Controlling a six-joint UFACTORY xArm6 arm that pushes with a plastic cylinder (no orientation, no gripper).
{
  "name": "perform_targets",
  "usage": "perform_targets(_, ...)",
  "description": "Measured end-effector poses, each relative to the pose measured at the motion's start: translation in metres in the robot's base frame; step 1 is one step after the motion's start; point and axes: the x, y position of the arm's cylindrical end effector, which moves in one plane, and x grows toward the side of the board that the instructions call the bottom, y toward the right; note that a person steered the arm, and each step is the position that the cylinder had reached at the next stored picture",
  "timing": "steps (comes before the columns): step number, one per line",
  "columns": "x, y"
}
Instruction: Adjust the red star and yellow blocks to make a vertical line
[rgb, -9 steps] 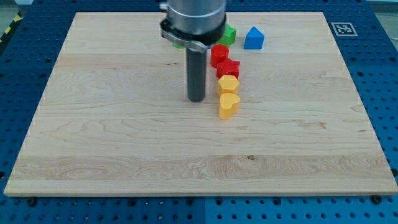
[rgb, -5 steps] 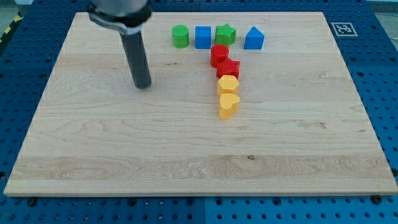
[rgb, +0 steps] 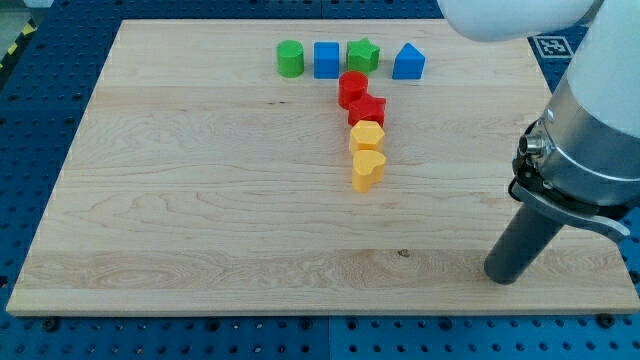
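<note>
A red star block (rgb: 368, 109) lies near the board's top middle, with a red round block (rgb: 352, 88) touching it just above. A yellow hexagon block (rgb: 367, 136) sits directly below the star and a yellow heart block (rgb: 368, 170) directly below that. These four form a near-vertical column, leaning slightly to the left at the top. My tip (rgb: 506, 279) rests on the board at the lower right, far from the column, well to the right of and below the yellow heart.
Along the top edge stand a green cylinder (rgb: 290, 58), a blue cube (rgb: 327, 60), a green star block (rgb: 363, 54) and a blue pointed block (rgb: 408, 62). The wooden board (rgb: 200, 220) lies on a blue perforated table. A marker tag (rgb: 552, 45) sits at the board's top right corner.
My tip moved from just left of the column to the board's upper left, then swung across to the lower right. No block has moved.
</note>
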Motion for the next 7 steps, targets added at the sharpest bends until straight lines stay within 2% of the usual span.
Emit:
perform_targets(2, -0.013, 0.0)
perform_targets(3, -0.044, 0.0)
perform_targets(5, -0.158, -0.013)
perform_targets(6, -0.188, -0.037)
perform_targets(7, -0.188, -0.037)
